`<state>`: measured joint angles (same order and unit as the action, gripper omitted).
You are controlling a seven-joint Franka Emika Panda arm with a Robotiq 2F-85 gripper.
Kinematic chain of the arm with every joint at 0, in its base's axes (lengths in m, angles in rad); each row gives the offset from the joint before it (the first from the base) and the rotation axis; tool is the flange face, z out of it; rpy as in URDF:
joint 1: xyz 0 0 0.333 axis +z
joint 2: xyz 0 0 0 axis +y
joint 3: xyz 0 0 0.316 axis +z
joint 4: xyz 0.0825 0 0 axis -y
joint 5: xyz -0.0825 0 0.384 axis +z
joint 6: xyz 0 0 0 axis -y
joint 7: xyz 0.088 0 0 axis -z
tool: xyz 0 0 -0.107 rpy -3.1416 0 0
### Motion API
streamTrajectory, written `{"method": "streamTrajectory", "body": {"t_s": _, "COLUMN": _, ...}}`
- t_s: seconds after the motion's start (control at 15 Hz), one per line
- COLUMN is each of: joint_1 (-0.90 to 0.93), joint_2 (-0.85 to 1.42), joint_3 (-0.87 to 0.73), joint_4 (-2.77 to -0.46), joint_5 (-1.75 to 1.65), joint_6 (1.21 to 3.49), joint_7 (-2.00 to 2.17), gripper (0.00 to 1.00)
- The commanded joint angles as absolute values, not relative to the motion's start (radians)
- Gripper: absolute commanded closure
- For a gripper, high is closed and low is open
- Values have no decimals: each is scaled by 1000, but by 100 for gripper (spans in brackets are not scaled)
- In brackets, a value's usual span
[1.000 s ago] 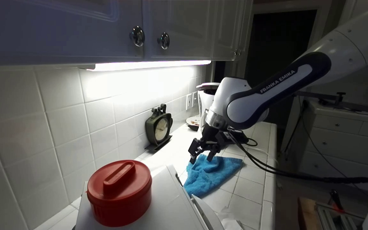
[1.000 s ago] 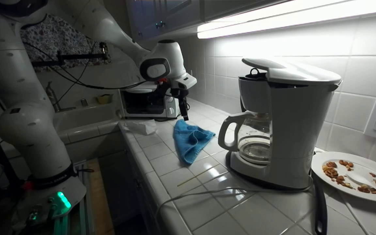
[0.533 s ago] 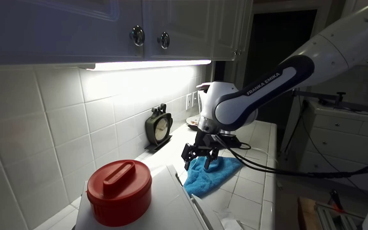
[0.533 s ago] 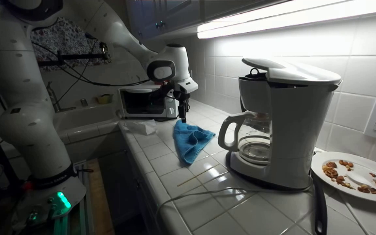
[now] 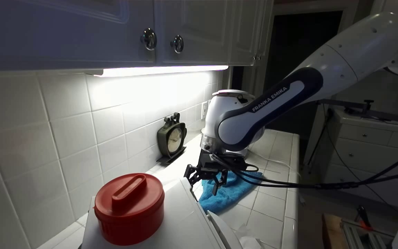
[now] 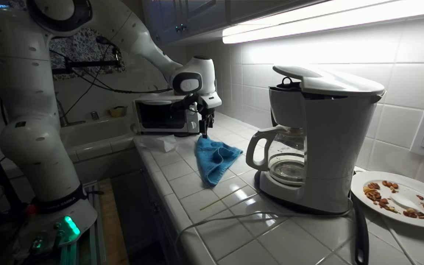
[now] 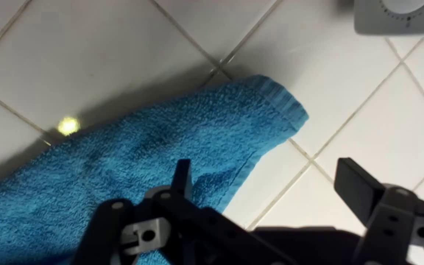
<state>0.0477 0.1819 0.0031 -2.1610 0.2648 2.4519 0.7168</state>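
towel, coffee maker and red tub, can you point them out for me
Towel (image 7: pixel 123 158): wrist view, on the fuzzy middle of the blue cloth.
Coffee maker (image 6: pixel 324 145): an exterior view, on its white housing.
Red tub (image 5: pixel 134 205): an exterior view, on its lid, in front of the handle.

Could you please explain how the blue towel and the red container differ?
Colour: the blue towel is blue, while the red container is red.
Shape: the towel lies loose, with folds; the container is rounded and keeps a firm form, with its lid on.
Place: the towel lies on the tiled counter, but the container stands on the toaster oven.
Shared: both are strongly coloured against pale surfaces.
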Motion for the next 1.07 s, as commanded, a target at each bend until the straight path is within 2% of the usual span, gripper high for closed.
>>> {"method": "streamTrajectory", "body": {"t_s": 0.0, "joint_1": 67, "joint_2": 200, "joint_3": 9, "joint_4": -2124, "joint_5": 268, "joint_6": 2390, "joint_7": 785, "gripper": 0}}
{"method": "streamTrajectory", "body": {"t_s": 0.6, "joint_1": 72, "joint_2": 274, "joint_3": 12, "joint_4": -2087, "joint_5": 276, "joint_6": 2374, "joint_7": 811, "gripper": 0}}
{"method": "streamTrajectory", "body": {"t_s": 0.67, "joint_1": 73, "joint_2": 282, "joint_3": 12, "joint_4": -2081, "joint_5": 275, "joint_6": 2368, "joint_7": 809, "gripper": 6}}
{"method": "streamTrajectory", "body": {"t_s": 0.73, "joint_1": 73, "joint_2": 290, "joint_3": 12, "joint_4": -2075, "joint_5": 275, "joint_6": 2360, "joint_7": 807, "gripper": 28}}
{"method": "streamTrajectory", "body": {"t_s": 0.87, "joint_1": 74, "joint_2": 300, "joint_3": 12, "joint_4": -2065, "joint_5": 273, "joint_6": 2345, "joint_7": 803, "gripper": 33}}
{"method": "streamTrajectory", "body": {"t_s": 1.0, "joint_1": 73, "joint_2": 307, "joint_3": 9, "joint_4": -2057, "joint_5": 270, "joint_6": 2336, "joint_7": 800, "gripper": 48}}
